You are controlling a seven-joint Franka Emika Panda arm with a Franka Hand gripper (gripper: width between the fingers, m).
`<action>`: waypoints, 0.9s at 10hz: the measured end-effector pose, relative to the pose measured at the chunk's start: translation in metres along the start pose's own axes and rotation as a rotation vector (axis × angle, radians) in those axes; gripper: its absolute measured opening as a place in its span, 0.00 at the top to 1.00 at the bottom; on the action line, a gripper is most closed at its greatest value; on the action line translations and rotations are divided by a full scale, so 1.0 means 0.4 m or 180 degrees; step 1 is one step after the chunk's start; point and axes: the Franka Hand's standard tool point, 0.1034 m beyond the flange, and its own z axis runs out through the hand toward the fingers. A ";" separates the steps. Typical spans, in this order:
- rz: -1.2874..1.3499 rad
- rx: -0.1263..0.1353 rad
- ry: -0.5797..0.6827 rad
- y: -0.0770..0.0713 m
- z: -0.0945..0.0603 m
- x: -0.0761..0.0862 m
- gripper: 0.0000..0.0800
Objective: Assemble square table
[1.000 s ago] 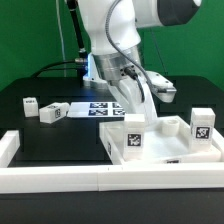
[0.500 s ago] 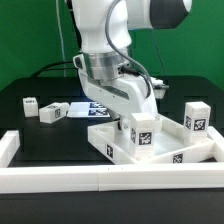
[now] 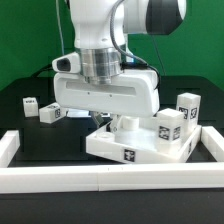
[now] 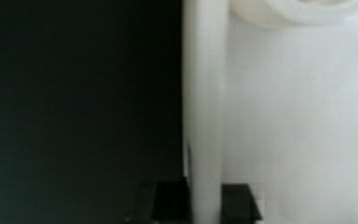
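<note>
Gripper (image 4: pixel 197 203) pinched shut on a thin white edge of the square tabletop slab (image 3: pixel 130 148), with a dark fingertip (image 4: pixel 163 200) on either side of it in the wrist view. From the room, the grip itself shows below the arm's bulk. The slab lies skewed on the black bench (image 3: pixel 30 135), just inside the low border wall (image 3: pixel 60 180). Two upright legs (image 3: pixel 168 127) stand on the slab toward the exterior view's right, seemingly seated in corner sockets. Two loose legs (image 3: pixel 50 113) lie on the bench, well apart from the slab, at the exterior view's left. Judged progress: about half, with two legs yet to be fetched and fitted
</note>
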 end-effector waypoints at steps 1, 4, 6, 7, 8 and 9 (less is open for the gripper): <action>-0.0212 -0.0002 -0.0003 0.002 0.001 0.000 0.92; -0.1174 -0.0026 0.0031 0.013 0.003 0.029 0.92; -0.1848 -0.0074 0.0282 -0.015 -0.013 0.076 0.92; -0.2034 -0.0090 0.0260 -0.006 -0.007 0.070 0.92; -0.2115 -0.0101 0.0255 -0.002 -0.006 0.070 0.92; -0.2378 -0.0133 0.0250 0.000 -0.007 0.072 0.92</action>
